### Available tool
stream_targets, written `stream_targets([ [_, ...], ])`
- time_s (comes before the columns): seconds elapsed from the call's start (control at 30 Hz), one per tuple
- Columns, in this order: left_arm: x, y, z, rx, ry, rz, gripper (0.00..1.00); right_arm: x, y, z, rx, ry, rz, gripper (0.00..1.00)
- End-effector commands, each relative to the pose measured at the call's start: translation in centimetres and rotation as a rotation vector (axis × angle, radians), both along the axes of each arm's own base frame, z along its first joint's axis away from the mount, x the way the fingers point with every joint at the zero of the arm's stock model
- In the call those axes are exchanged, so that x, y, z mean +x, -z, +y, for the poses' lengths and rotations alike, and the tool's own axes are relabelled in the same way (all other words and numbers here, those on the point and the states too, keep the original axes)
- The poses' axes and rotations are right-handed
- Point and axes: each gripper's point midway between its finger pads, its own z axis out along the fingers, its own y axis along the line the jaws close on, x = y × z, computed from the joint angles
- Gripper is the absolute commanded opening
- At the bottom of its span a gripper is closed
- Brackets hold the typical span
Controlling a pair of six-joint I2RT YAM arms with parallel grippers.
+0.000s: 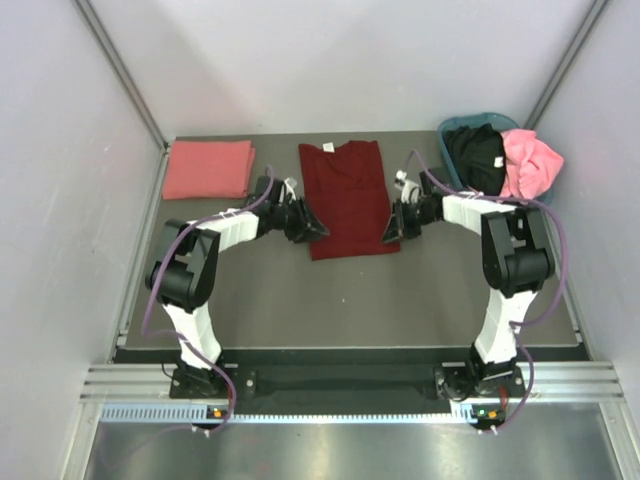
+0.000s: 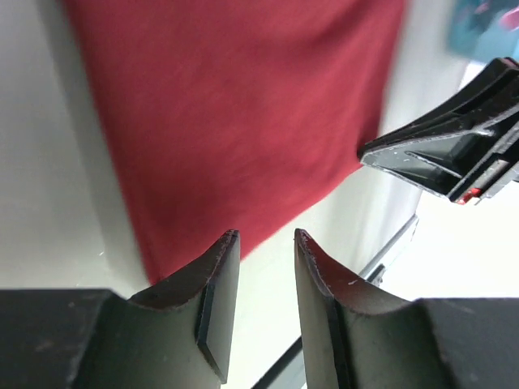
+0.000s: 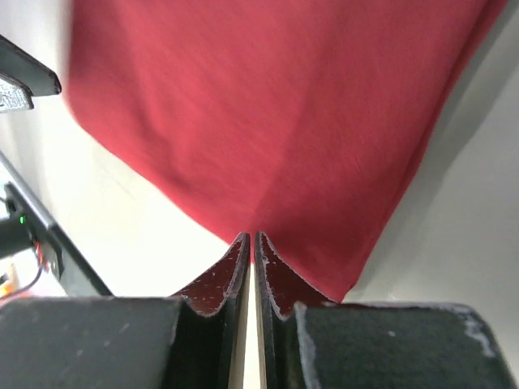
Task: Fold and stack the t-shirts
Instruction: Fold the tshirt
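Observation:
The dark maroon t-shirt [image 1: 345,195] lies flat in the middle of the table as a long folded strip, collar at the far end. My left gripper [image 1: 318,228] sits at its near left corner, open, with nothing between its fingers; in the left wrist view [image 2: 266,235] the shirt [image 2: 243,105] lies just beyond the tips. My right gripper [image 1: 388,232] is at the near right corner, shut. Its tips [image 3: 253,237] meet the shirt's near edge [image 3: 276,105], with no cloth showing in the slit. A salmon-pink t-shirt [image 1: 207,168] lies folded at the back left.
A teal-blue basket [image 1: 462,124] at the back right corner holds a crumpled black t-shirt [image 1: 475,158] and a bright pink one [image 1: 530,165]. Grey walls close in both sides. The table's front edge runs just ahead of the arm bases.

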Motion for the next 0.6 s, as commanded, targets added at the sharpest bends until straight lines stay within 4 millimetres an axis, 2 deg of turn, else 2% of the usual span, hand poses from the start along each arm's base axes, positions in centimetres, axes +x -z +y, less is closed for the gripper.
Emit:
stream_targets([
  [0.0,-0.1,-0.2,-1.1,-0.086,0.016,-0.017,0.38,-0.5,1.3,-0.3,0.065,-0.009,0.027,0.06],
  [0.17,-1.3,4.8,1.8,0.099,-0.063,0.056,0.38,-0.6,3.8,-3.4,0.036,0.081,0.086,0.06],
  [0.23,-1.5,6.3,3.1,0.178,-0.097,0.078,0.38,-0.7,4.0,-3.9,0.035,0.092,0.094,0.06],
  [0.3,-1.7,6.9,3.7,0.209,-0.117,0.088,0.38,-0.7,4.0,-4.0,0.035,0.095,0.095,0.07],
  [0.37,-1.9,6.7,4.0,0.222,-0.121,0.091,0.38,-0.8,3.4,-3.3,0.066,0.078,0.091,0.08],
  [0.43,-1.7,5.8,4.0,0.221,-0.122,0.071,0.38,-0.7,2.6,-3.0,0.070,0.074,0.078,0.09],
  [0.5,-1.6,4.5,3.9,0.221,-0.104,0.061,0.39,-0.5,1.9,-2.9,0.074,0.082,0.069,0.09],
  [0.57,-1.7,2.3,3.5,0.205,-0.078,0.045,0.41,-0.2,0.8,-3.3,0.057,0.126,0.056,0.13],
])
